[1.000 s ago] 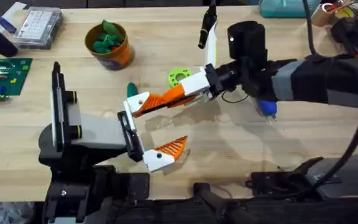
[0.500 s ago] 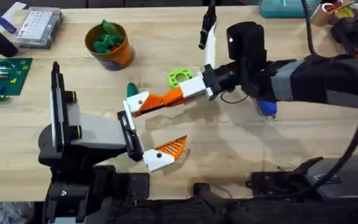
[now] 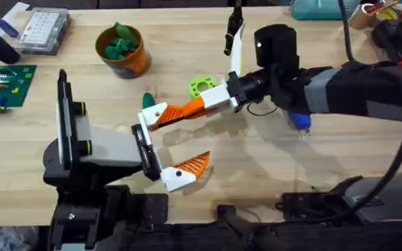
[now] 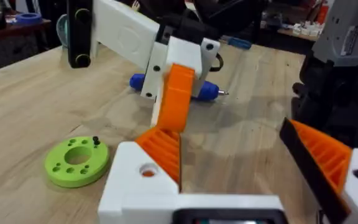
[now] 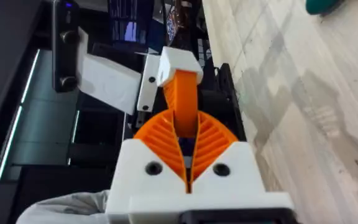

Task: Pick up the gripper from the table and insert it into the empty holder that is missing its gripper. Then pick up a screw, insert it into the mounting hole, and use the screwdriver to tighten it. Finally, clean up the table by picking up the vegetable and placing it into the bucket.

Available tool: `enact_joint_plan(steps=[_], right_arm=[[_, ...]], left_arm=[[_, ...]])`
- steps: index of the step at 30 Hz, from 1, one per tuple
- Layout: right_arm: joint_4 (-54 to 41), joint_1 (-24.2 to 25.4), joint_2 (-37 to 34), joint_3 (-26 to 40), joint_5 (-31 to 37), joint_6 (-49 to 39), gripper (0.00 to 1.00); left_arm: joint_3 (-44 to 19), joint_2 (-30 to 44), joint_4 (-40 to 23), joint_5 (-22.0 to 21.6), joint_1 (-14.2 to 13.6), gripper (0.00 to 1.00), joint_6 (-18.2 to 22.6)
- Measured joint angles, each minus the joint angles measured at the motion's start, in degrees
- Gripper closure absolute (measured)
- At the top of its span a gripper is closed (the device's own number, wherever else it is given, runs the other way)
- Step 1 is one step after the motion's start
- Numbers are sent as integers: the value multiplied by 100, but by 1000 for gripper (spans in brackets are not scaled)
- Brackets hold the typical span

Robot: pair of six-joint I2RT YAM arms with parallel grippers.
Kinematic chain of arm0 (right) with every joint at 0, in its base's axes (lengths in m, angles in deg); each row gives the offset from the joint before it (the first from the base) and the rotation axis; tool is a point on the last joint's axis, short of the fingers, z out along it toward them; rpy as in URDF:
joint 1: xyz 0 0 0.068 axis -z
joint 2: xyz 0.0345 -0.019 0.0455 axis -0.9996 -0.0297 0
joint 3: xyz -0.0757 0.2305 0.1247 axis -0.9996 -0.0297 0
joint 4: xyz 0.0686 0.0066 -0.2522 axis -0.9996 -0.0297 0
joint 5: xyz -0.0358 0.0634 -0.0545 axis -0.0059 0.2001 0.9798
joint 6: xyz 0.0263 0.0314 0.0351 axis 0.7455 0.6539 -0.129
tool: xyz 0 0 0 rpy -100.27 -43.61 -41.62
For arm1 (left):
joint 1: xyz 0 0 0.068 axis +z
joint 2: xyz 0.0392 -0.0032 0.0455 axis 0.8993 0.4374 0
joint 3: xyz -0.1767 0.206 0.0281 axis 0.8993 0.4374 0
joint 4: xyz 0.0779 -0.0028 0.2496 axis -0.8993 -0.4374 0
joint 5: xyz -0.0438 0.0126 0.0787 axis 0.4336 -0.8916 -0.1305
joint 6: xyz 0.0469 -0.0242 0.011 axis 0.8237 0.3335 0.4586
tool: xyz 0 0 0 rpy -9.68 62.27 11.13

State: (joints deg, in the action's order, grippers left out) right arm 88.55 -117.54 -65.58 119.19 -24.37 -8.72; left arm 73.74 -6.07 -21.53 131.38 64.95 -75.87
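Right gripper [image 3: 181,111] is clenched on the upper orange-padded finger [image 4: 178,99] of the left gripper [image 3: 175,143], whose jaws stand wide apart, released. Vegetable [image 3: 147,101] lies on the counter [image 3: 257,160] just beside the left gripper. Bucket [image 3: 124,51] stands behind, well apart. Screwdriver [image 3: 299,121] lies under the right arm, well to the right of the lime-green disc [image 3: 200,86]

A lime-green round disc with holes [image 3: 201,86] lies on the wooden tabletop [image 3: 187,42] near its middle. At the far left corner sits a clear compartment box [image 3: 42,30], and just nearer along that edge lies a green circuit board [image 3: 4,85].
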Motion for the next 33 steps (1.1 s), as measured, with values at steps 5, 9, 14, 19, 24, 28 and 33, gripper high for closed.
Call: enact_joint_plan(steps=[5, 9, 14, 19, 24, 28, 33], right_arm=[[17, -2, 0, 0, 76, 92, 993], [31, -2, 0, 0, 138, 225, 993], [41, -36, 2, 0, 219, 338, 993], [48, -50, 2, 0, 280, 403, 993], [54, -54, 2, 0, 294, 444, 993], [55, -54, 2, 0, 304, 451, 993], [55, -58, 2, 0, 306, 462, 959]], left_arm=[[0, 1, -3, -18, 0, 14, -20], [0, 1, -7, -20, 0, 14, -40], [0, 1, -4, -56, 2, 14, -84], [0, 2, -3, -68, 17, 14, -111], [0, 2, -1, -76, 17, 15, -116], [0, 2, -1, -79, 17, 14, -130], [0, 2, 1, -81, 17, 14, -130]])
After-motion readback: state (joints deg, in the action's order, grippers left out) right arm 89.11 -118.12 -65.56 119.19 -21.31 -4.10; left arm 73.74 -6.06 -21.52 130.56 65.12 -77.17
